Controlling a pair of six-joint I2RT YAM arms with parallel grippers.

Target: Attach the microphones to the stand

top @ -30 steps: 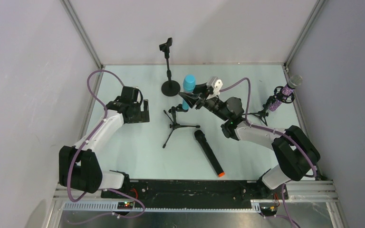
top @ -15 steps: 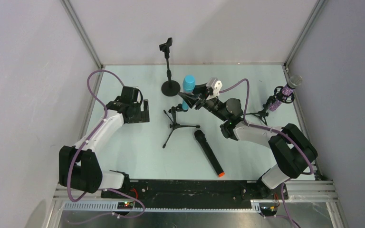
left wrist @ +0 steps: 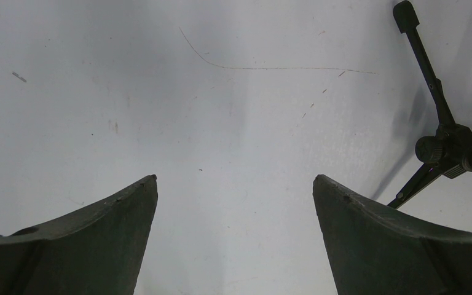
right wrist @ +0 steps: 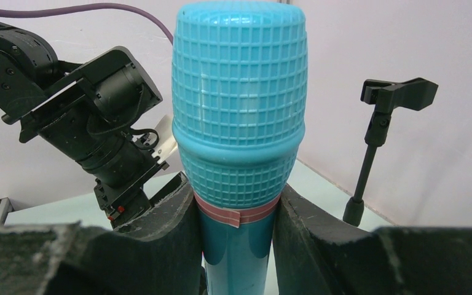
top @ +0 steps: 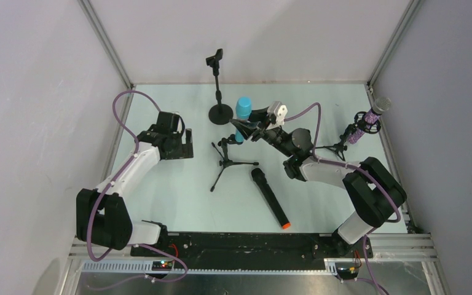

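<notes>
My right gripper (top: pixel 244 128) is shut on the cyan-blue microphone (top: pixel 243 115), holding it upright just below its mesh head, over the small tripod stand (top: pixel 227 161). It fills the right wrist view (right wrist: pixel 239 135) between my fingers (right wrist: pixel 172 227). The black microphone with an orange end (top: pixel 270 198) lies on the table near the front. The glittery purple microphone (top: pixel 372 118) sits in a clip stand at the far right. My left gripper (top: pixel 187 145) is open and empty over bare table (left wrist: pixel 233 178), left of the tripod, two legs of which show (left wrist: pixel 433 98).
A tall round-base stand (top: pixel 219 92) with an empty clip at its top stands at the back centre; it also shows in the right wrist view (right wrist: pixel 375 141). White walls and frame posts close in the table on three sides.
The right arm has shifted slightly left with the cyan-blue microphone. The left arm has not moved.
</notes>
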